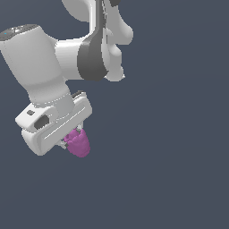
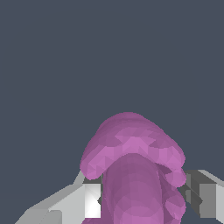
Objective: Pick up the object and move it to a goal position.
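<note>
The object [image 1: 78, 144] is a small magenta-purple lumpy blob that hangs just under the white hand of the arm, at the lower left of the exterior view. My gripper [image 1: 73, 138] is shut on it, and the blob hides most of the fingers there. In the wrist view the object [image 2: 133, 166] fills the space between the two grey-white fingers [image 2: 85, 199], which press against its sides. Its rounded lobes stick out past the fingertips.
The white arm [image 1: 40, 67] with its dark joint band [image 1: 91, 60] fills the upper left of the exterior view. Behind everything is a plain dark blue-grey background; no table, edge or goal marker shows.
</note>
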{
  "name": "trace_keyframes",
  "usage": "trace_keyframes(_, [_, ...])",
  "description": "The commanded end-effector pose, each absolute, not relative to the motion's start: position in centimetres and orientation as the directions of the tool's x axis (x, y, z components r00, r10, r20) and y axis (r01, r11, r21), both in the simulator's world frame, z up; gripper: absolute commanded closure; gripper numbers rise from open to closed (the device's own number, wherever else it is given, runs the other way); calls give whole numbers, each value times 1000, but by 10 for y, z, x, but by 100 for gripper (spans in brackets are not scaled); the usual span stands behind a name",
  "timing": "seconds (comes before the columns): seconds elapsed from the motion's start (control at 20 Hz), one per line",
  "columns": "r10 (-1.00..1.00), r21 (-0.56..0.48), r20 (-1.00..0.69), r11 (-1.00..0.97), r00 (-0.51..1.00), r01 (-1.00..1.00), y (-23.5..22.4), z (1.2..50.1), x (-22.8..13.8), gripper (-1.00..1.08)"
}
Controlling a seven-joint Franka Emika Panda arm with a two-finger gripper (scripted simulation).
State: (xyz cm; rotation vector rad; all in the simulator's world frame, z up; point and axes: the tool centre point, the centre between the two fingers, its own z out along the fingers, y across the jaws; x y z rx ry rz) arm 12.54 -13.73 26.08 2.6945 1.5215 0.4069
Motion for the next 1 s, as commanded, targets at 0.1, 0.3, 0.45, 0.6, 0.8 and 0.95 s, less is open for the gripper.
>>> trace_keyframes(0.1, [771,197,325,-621,547,759,-163,347,124,108])
trace_keyframes(0.3, [712,223,402,-686,576,692,-184,405,115,108])
trace_keyframes(0.45, [675,233,445,-722,588,652,-197,437,107,108])
trace_keyframes(0.6, [648,239,476,-746,595,621,-207,459,100,108])
trace_keyframes(0.8, [626,242,499,-765,599,597,-216,475,94,108])
trace_keyframes(0.95, [621,243,504,-769,600,591,-218,479,93,108])
